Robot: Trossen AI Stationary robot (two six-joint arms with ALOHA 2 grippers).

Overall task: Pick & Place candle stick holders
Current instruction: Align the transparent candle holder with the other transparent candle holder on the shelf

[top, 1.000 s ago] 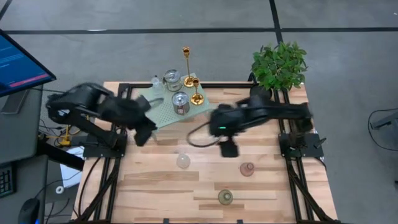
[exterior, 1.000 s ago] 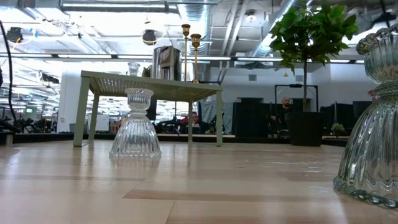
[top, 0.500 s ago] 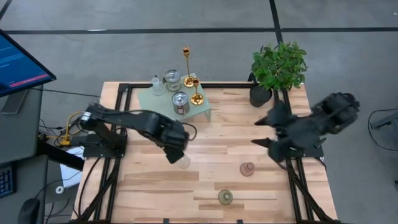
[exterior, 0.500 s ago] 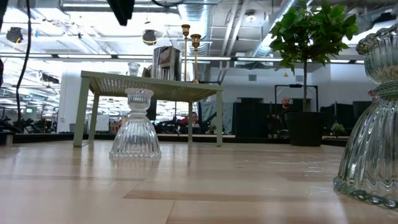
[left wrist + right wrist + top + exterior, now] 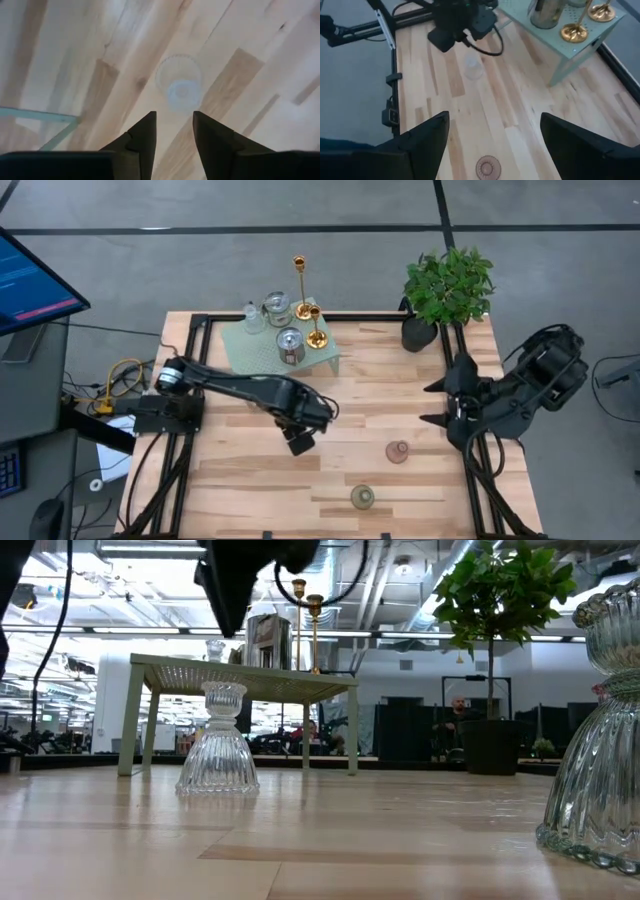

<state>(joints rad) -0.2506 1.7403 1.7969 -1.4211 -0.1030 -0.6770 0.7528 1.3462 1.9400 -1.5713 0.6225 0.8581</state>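
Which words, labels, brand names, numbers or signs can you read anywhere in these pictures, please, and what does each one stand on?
None can be read.
The dark computer monitor beside the light wooden table shows lines of blue and pink text, too small to read.
The mint-green perforated metal rack, the shiny gold candlesticks and the clear ribbed glass candle holder carry no visible marking.
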